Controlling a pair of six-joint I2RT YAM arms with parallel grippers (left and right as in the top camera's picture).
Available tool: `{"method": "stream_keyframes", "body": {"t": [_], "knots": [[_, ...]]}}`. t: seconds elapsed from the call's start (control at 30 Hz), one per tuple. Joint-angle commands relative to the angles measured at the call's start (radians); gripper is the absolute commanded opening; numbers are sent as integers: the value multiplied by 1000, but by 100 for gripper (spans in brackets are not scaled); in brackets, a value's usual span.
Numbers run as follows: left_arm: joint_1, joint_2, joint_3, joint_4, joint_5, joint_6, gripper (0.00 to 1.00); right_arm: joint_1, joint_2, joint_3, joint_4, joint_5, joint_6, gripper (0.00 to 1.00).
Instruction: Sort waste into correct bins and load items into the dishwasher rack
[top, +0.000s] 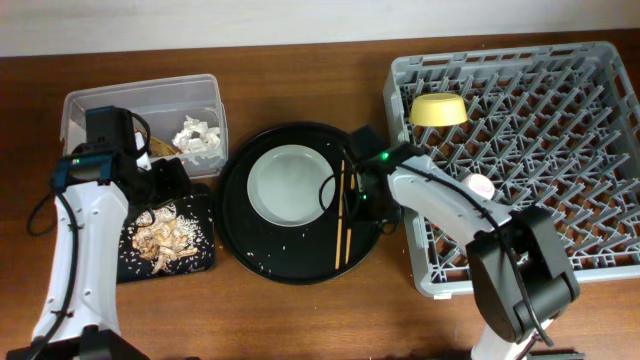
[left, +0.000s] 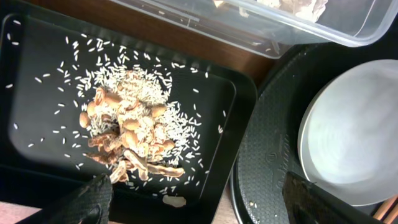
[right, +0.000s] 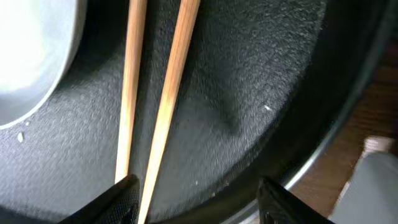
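We see the right tool (right: 198, 186) spread wide, empty; smooth wooden chopsticks (right: 168, 93) run ahead past one finger on a pebbled black tray (right: 249, 93). The left tool (left: 198, 183), likewise empty, gapes above beige scraps (left: 127, 134).

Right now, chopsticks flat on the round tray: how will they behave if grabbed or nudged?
The chopsticks look like thin, straight wood, so probably stiff and light. Being slender and separate, they may roll or drift apart if nudged. Lying flat on the round black tray leaves little to grip, so likely fiddly.
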Motion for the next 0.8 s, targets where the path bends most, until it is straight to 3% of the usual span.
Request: {"method": "stream_keyframes", "body": {"t": [0.0, 0.17, 0.4, 0.53, 0.6, 0.67, 0.77], "knots": [[-2, -11, 2, -1, 1, -5, 87, 18, -5, -18, 34, 32, 28, 61], [-2, -11, 2, -1, 1, -5, 87, 67, -3, -18, 104, 150, 134, 58], [-2, -11, 2, -1, 1, -5, 87, 68, 78, -18, 114, 158, 137, 54], [-2, -11, 2, -1, 1, -5, 87, 68, 78, -18, 88, 125, 151, 16], [-2, -11, 2, -1, 1, -5, 87, 68, 77, -17, 104, 92, 151, 5], [-2, -11, 2, -1, 1, -5, 87, 66, 55, 2, 88, 79, 150, 4], [-2, -11, 2, -1, 1, -5, 87, 20, -48, 136, -87, 95, 38, 4]]}}
